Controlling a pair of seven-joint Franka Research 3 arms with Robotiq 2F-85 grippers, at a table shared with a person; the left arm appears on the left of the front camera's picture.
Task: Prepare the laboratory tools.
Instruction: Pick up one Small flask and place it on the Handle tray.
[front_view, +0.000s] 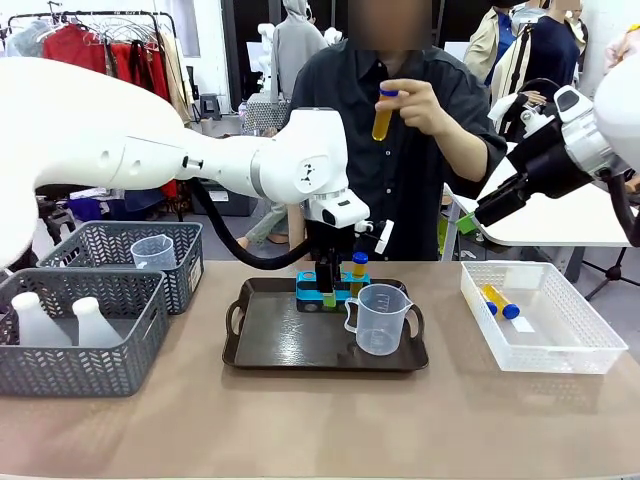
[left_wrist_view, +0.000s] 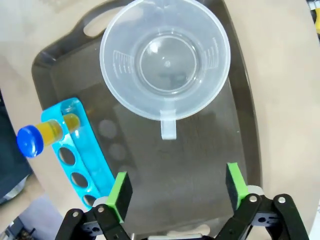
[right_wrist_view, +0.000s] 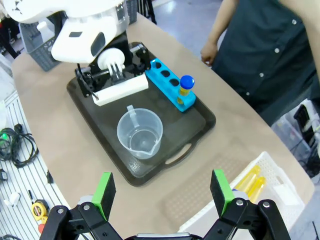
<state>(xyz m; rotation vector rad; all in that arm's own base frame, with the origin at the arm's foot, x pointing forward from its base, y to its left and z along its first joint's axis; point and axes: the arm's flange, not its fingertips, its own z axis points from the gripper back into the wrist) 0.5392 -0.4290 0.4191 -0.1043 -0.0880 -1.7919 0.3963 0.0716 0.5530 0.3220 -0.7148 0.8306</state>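
Nearest you, the tan table (front_view: 300, 430) runs bare along the whole bottom of the front frame; that strip is your free room. At lower left, the near basket (front_view: 80, 375) sits by the table's left edge and holds two white flasks (front_view: 95, 322) standing side by side. Just behind it, the far basket (front_view: 100, 240) holds a second beaker (front_view: 153, 252).

Bare gaps of table part the baskets from the dark tray (front_view: 290, 345) in the middle, and the tray from the clear bin (front_view: 560, 358) at lower right. The beaker (front_view: 378, 318) stands upright in the tray's right part, handle toward picture left. The blue rack (front_view: 306, 291) lies along the tray's far edge, with one tube (front_view: 359, 268) upright in its right end hole.

Your left pincer (left_wrist_view: 175, 192) hangs low over the rack, fingers pointing down and spread apart with nothing between them. Whether a finger touches the rack cannot be told. The bin holds two tubes (front_view: 500, 302) lying flat in its far left corner.

Your right arm comes in at the front frame's upper right. Its right pincer (right_wrist_view: 162, 192) stands wide and empty, looking down on tray and bin.

Beyond the far edge, a person's hand (front_view: 425, 105) holds a raised tube (front_view: 384, 115) at upper centre. Behind are a clothes rail (front_view: 90, 45) at upper left and a white table (front_view: 560, 220) at right.
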